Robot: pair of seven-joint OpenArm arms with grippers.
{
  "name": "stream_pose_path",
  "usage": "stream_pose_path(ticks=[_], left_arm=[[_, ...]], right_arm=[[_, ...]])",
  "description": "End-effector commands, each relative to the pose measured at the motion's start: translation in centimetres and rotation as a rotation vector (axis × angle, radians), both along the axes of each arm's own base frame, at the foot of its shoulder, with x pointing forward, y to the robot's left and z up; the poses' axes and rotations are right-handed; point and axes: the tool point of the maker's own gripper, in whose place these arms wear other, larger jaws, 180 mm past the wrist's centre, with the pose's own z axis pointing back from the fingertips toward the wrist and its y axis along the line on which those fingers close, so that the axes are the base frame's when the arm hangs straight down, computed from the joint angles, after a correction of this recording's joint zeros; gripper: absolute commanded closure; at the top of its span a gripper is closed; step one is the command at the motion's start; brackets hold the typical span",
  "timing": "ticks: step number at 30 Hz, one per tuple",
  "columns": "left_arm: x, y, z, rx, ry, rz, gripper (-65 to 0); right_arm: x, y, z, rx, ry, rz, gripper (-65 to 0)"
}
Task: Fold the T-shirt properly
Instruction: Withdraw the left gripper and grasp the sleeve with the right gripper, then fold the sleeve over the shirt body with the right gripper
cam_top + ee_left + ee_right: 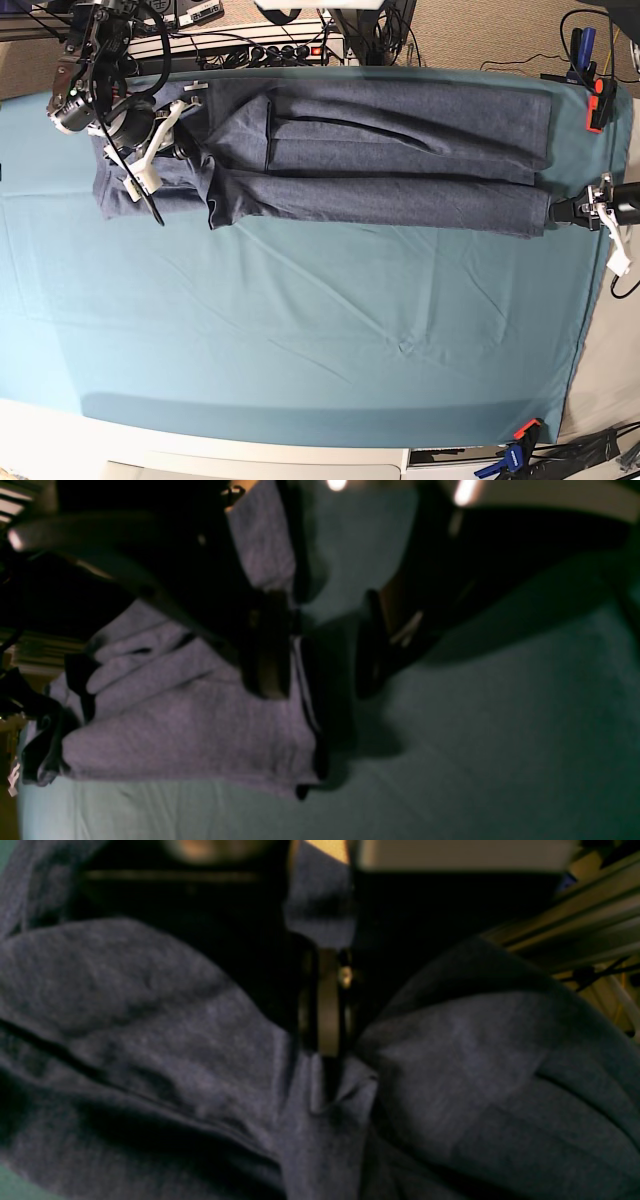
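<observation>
Clamps (597, 100) on teal table (300, 330) edge, our right hand (325, 1060) seemingly pinching T-shirt (380, 160), left hand (320, 655) spread beside its hem.

A teal cloth (300, 330) covers the surface, lightly creased. Orange and blue clamps (520, 432) grip its near right corner, and another clamp (597, 100) holds the far right edge. Past the far edge sit dark cables and what may be a power strip (275, 50), though it is small and hard to make out.
</observation>
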Motion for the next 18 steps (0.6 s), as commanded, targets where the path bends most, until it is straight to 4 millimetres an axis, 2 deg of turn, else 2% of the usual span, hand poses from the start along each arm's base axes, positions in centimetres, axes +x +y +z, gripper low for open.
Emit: stream_pose_path(ticks=[1, 3, 5, 10, 14, 18], left_arm=[[1.7, 1.3, 2.4, 0.008, -0.073, 0.025, -24.3], [2.5, 1.8, 3.3, 0.001, -0.106, 0.047, -24.3], [3.2, 2.5, 4.5, -0.002, -0.143, 0.074, -24.3], [3.8, 5.7, 7.2, 0.025, -0.209, 0.141, -24.3], [4.0, 8.8, 10.1, 0.062, -0.27, 0.201, -24.3], [4.0, 11.7, 13.1, 0.096, -0.332, 0.257, -24.3]], right_arm=[[0.6, 0.0, 1.0, 0.001, -0.037, 0.011, -3.4], [0.6, 0.0, 1.0, 0.001, -0.037, 0.011, -14.2], [0.6, 0.0, 1.0, 0.001, -0.036, 0.011, -19.0], [0.6, 0.3, 1.2, 0.023, -0.042, 0.014, -19.0], [1.0, 2.2, 2.6, 0.144, -0.087, 0.046, -19.0], [2.3, 2.6, 3.6, 0.161, -0.14, 0.041, -19.0]])
